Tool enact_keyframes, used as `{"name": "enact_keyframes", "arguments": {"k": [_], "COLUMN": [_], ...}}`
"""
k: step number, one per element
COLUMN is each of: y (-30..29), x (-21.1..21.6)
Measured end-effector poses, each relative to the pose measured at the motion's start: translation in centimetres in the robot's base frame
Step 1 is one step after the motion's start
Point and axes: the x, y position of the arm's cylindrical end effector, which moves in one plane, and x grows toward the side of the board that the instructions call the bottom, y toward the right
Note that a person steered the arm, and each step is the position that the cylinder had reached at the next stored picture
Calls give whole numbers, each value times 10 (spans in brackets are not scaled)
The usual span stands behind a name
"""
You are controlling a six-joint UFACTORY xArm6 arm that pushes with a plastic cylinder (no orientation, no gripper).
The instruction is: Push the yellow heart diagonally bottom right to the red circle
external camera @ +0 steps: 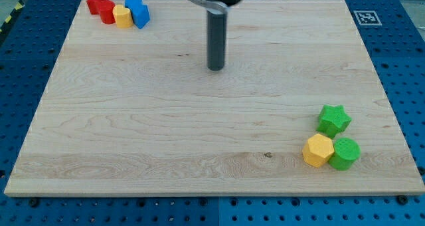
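Yellow heart [122, 16] sitting at the far left corner of the board [199, 133], wedged between the red circle [107, 12] and a blue block [137, 11], touching both; looking small, rounded, glossy. Lying well to the left and slightly farther than my tip [216, 68], which is moving bare over open wood, touching nothing. Needing, probably, an approach from the heart's far left side.
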Motion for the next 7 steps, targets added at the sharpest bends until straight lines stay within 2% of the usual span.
{"name": "enact_keyframes", "arguments": {"k": [1,2,3,4,6,7], "y": [0,-36,-85,-107,-199,-205], "x": [-81,-156,-183,-183,-184,-184]}}
